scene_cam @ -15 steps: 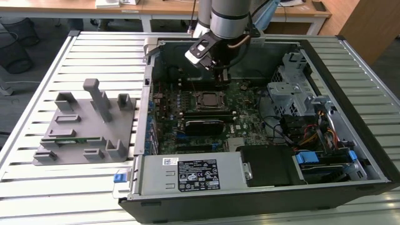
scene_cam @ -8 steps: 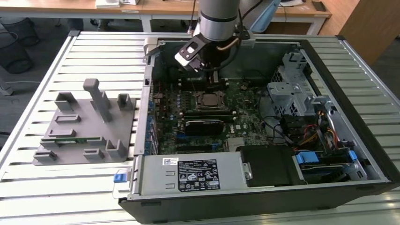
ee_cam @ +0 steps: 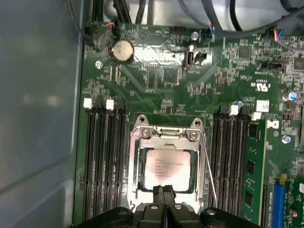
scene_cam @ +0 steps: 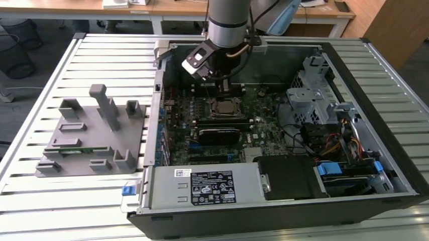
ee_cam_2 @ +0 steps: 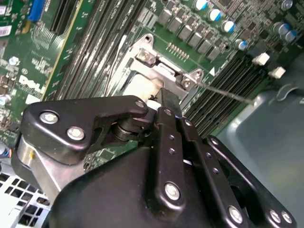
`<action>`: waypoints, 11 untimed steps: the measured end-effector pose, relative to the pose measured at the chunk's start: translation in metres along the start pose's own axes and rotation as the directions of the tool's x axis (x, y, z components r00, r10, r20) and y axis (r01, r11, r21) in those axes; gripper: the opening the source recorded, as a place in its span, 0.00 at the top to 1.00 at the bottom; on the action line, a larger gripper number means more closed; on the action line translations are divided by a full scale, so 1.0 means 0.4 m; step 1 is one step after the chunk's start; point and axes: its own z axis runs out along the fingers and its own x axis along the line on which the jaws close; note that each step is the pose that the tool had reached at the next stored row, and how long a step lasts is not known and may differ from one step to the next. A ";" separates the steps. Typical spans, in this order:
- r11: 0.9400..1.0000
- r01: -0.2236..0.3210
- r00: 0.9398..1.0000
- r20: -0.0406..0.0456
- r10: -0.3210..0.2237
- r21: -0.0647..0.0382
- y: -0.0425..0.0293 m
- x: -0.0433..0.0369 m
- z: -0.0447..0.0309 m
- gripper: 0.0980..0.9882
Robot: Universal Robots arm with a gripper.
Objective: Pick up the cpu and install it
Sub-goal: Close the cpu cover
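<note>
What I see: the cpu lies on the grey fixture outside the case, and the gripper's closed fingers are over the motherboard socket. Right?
Not quite. The cpu lies in the motherboard socket, not on the grey fixture; the first wrist view shows it. The gripper does have its closed fingers over that socket, as you said.

Exterior view: we look from high and well back, slanting down on the slatted grey metal worktop point(scene_cam: 100, 60) and open black computer case point(scene_cam: 282, 218). First wrist view: near, facing straight down on the green motherboard point(ee_cam: 161, 80). Second wrist view: nearer, oblique, past the black end effector point(ee_cam_2: 167, 95). All three share the square metal-framed socket point(scene_cam: 223, 107).
</note>
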 end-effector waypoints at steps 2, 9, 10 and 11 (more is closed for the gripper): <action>1.000 0.000 1.000 0.000 0.000 0.000 -0.006 0.000 0.006 0.99; 1.000 0.000 1.000 0.000 0.000 0.000 -0.022 0.002 0.034 0.99; 1.000 0.000 1.000 0.000 0.000 0.000 -0.023 0.002 0.036 0.99; 1.000 0.000 1.000 0.000 0.000 0.000 -0.023 0.002 0.038 0.99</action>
